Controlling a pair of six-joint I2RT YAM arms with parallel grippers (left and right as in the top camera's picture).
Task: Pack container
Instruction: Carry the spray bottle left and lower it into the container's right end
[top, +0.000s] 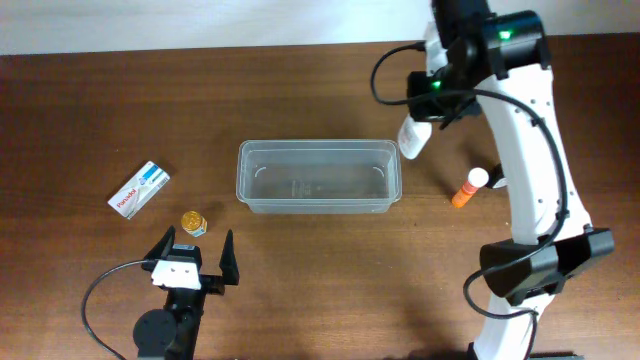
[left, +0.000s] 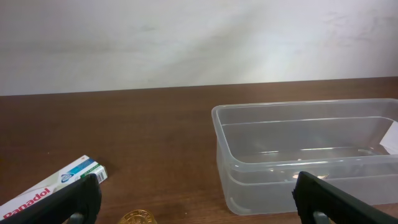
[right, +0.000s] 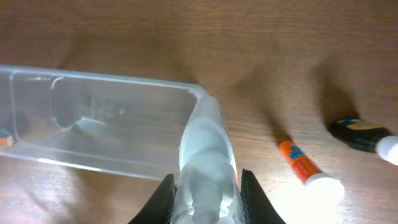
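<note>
Overhead, we see a Panadol box (top: 139, 189) lying far left on the tabletop (top: 80, 120). Next comes a small gold-capped jar (top: 193, 222), just ahead of the left jaws, which stand spread wide and empty. The container (top: 320, 207) sits mid-tabletop, and we see nothing in it. At its far right corner the right jaws pinch a pale plastic bottle (top: 413, 138); we cannot tell if it touches the rim. An orange glue stick (top: 468, 188) and a dark marker (right: 364, 132) lie further right. We judge the risk to be the rim: released here, the bottle could fall outside or shove the light tub sideways.
</note>
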